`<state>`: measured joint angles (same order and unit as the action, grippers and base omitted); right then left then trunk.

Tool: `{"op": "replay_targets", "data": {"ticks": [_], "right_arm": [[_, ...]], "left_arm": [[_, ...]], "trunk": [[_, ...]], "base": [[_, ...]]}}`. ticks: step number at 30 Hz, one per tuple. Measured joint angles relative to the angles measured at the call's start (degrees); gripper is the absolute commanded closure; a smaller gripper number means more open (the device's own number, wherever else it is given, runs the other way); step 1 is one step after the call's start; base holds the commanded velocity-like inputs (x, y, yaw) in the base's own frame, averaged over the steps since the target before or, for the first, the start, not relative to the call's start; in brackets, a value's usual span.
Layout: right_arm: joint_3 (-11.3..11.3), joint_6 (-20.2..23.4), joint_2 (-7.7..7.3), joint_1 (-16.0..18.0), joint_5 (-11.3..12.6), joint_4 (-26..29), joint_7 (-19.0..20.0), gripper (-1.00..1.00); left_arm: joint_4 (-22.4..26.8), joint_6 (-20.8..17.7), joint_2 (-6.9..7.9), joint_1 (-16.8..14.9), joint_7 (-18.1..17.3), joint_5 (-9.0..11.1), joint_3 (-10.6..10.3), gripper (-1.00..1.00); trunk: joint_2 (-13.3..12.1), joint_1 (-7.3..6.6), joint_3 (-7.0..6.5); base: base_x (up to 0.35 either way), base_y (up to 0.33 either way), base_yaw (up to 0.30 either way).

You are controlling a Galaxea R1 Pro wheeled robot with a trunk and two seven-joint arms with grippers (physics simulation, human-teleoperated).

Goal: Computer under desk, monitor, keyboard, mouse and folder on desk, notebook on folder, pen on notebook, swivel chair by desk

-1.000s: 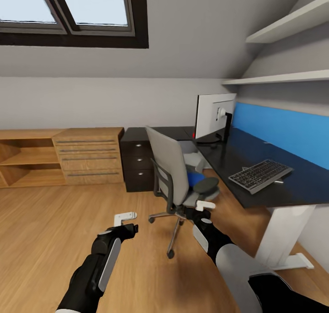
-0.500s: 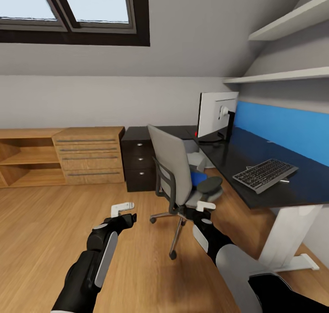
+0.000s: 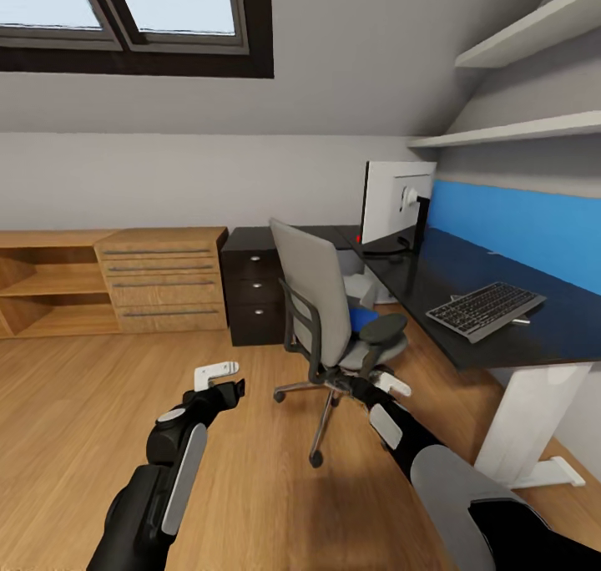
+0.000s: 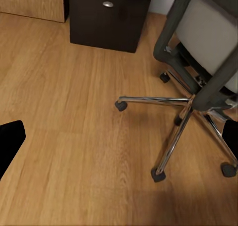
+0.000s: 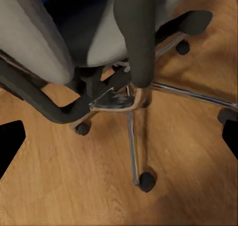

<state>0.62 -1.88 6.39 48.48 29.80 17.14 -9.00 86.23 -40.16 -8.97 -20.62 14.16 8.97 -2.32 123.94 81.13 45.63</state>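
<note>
Half-hidden blue folder (image 3: 361, 321) on swivel chair (image 3: 321, 304)

I can read no text, label, brand, number or sign anywhere in front of me. The keys of the keyboard (image 3: 486, 309) on the desk (image 3: 467, 287) are too small and blurred for any lettering to come through. The pale back of the monitor (image 3: 396, 199) shows no mark that I can make out, and the fronts of the black drawers (image 3: 255, 287) are plain.
</note>
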Motion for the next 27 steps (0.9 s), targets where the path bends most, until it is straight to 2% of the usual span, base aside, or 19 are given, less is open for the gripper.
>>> {"op": "replay_targets", "data": {"ticks": [3,4,6,9,14,19,22,24,25,27], "right_arm": [[-1.0,0.0,-1.45,0.0,5.9,0.0,1.2,-1.00],[-1.5,0.0,-2.32,0.0,9.6,0.0,1.8,-1.00],[-1.8,0.0,-3.04,0.0,12.7,0.0,2.3,-1.00],[-2.1,-0.1,-3.66,0.0,15.6,0.2,2.8,-1.00],[-2.3,-0.2,-4.47,0.0,17.8,0.6,3.7,-1.00],[-2.4,-0.6,-5.07,0.0,18.3,0.7,8.6,-1.00],[-2.7,-0.5,-6.61,0.0,18.6,0.7,10.2,-1.00],[-2.7,-0.5,-6.97,0.0,18.7,0.7,10.3,-1.00],[-2.8,-1.1,-7.47,0.0,18.7,0.7,10.4,-1.00],[-2.9,-3.2,-7.48,0.0,18.7,0.7,10.4,-1.00]], "left_arm": [[1.5,0.0,0.00,0.9,0.0,0.0,0.0,-1.00],[2.2,0.0,0.00,1.3,0.0,0.0,0.0,-1.00],[2.7,0.0,0.00,1.6,0.0,0.0,0.0,-1.00],[3.0,0.0,0.00,1.8,0.0,0.0,0.0,-1.00],[3.3,0.0,0.02,2.0,0.0,0.0,0.0,-1.00],[3.0,0.0,-0.03,2.0,0.2,-0.1,0.0,-1.00],[2.4,-0.1,0.00,2.0,0.1,-0.1,0.0,-1.00],[2.0,-0.1,0.03,2.0,0.1,-0.1,0.0,-1.00],[1.4,-0.1,0.14,2.0,0.1,-0.1,0.0,-1.00],[1.3,-0.1,0.16,2.0,0.0,-0.1,0.1,-1.00]], "trunk": [[1.2,0.66,0.54],[1.6,0.88,0.72],[2.4,1.32,1.08],[3.6,1.98,1.61],[5.6,3.08,2.51],[7.6,4.18,3.41],[7.6,4.18,3.42],[7.6,4.18,3.42],[7.6,4.17,3.42],[7.6,4.16,3.41]], "base": [[0.000,0.000,0.000],[0.000,0.000,0.000],[0.000,0.000,0.000],[0.000,0.000,0.000],[0.000,0.000,0.000],[0.000,0.000,0.000],[0.000,0.000,0.000],[0.049,0.000,0.000],[0.177,0.000,0.000],[0.226,0.000,0.000]]}}
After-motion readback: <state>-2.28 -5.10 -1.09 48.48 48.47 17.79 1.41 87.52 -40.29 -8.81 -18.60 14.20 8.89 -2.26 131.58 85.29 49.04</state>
